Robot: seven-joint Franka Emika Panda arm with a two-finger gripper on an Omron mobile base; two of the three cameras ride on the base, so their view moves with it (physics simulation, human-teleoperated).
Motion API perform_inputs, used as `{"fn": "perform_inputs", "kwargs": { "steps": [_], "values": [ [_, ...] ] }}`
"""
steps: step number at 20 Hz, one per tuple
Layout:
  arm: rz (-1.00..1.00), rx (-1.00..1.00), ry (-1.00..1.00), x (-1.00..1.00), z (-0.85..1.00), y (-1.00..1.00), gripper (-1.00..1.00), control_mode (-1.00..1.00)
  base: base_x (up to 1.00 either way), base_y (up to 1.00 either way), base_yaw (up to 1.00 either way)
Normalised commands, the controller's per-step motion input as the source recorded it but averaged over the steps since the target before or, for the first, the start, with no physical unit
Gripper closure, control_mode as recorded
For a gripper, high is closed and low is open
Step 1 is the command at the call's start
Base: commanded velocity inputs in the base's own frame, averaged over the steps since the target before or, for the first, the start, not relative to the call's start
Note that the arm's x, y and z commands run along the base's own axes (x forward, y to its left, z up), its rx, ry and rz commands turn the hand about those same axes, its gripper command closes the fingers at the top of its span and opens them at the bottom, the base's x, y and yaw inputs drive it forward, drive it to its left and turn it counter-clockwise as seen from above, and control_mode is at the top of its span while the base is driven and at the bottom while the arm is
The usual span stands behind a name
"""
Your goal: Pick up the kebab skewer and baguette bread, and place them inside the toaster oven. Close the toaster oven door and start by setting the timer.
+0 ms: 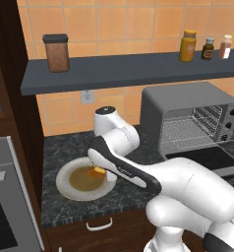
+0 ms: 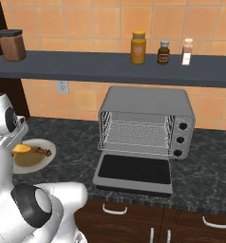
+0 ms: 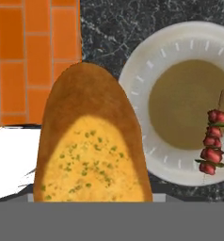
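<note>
Gripper [image 1: 100, 169] grasps golden-orange tapered baguette loaf [image 3: 91, 147], lifted above white plate [image 3: 147, 70], ready to carry. Red-chunk kebab skewer [image 3: 213, 139] lies on plate. Grey toaster oven [image 2: 145, 121], glass door [image 2: 134, 172] dropped open for loading.

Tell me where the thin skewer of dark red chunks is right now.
The kebab skewer lies on the round white plate on the dark counter, left of the open toaster oven.
</note>
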Motion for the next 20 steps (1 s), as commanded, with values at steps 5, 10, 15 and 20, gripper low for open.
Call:
{"fn": "perform_inputs", "kwargs": {
  "steps": [5,10,15,20],
  "values": [
    [0.0,0.0,-0.03,-0.52,0.67,-0.76,1.0,-1.0,0.0,0.0,0.0],
    [0.0,0.0,-0.01,-0.21,0.57,-0.92,1.0,-1.0,0.0,0.0,0.0],
    [0.0,0.0,0.0,-0.05,0.49,-0.95,1.0,-1.0,0.0,0.0,0.0],
    [0.0,0.0,-0.01,0.0,0.34,-0.86,1.0,-1.0,0.0,0.0,0.0]
  ]
}}
